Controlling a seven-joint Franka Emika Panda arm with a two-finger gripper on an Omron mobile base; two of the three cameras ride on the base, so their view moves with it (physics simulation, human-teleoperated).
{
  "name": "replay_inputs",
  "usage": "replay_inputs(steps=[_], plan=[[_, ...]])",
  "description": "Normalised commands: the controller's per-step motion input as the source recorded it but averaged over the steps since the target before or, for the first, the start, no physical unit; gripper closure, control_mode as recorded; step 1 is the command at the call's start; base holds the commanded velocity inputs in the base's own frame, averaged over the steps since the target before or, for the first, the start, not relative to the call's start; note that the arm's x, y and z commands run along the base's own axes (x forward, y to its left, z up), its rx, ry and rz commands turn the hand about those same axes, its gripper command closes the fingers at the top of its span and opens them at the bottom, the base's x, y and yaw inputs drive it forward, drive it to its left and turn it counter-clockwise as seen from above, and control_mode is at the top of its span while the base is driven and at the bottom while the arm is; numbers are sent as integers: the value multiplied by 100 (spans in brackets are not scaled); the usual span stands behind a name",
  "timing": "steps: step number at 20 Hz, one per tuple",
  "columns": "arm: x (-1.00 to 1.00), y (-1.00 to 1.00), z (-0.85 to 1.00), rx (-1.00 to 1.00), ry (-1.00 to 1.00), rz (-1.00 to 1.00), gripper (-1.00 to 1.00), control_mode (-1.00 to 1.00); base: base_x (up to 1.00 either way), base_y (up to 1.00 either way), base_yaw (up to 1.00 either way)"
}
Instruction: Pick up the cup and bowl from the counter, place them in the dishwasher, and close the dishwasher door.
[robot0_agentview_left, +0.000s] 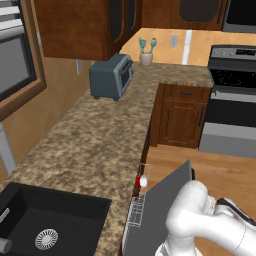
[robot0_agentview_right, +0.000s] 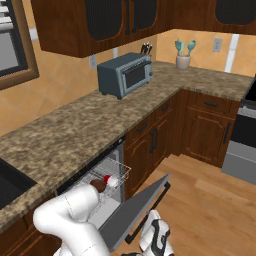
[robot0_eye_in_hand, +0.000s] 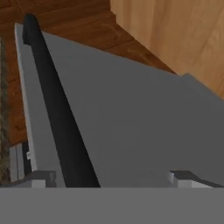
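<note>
The cup and bowl lay side by side in the rack of the dishwasher, under the counter. The dishwasher door stood half raised before them. A toaster oven sat on the counter behind.

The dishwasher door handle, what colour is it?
Black: the handle is a dark bar along the grey dishwasher door, clearest in the hand view.
</note>
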Motion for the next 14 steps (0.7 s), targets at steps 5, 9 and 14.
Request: replay_inputs(steps=[5, 9, 14], plan=[[1, 75, -26, 18, -34, 0, -100, -100, 0, 0, 0], [0, 100, 6, 25, -26, 2, -100, -100, 0, 0, 0], [12, 100, 30, 7, -10, 0, -100, -100, 0, 0, 0]])
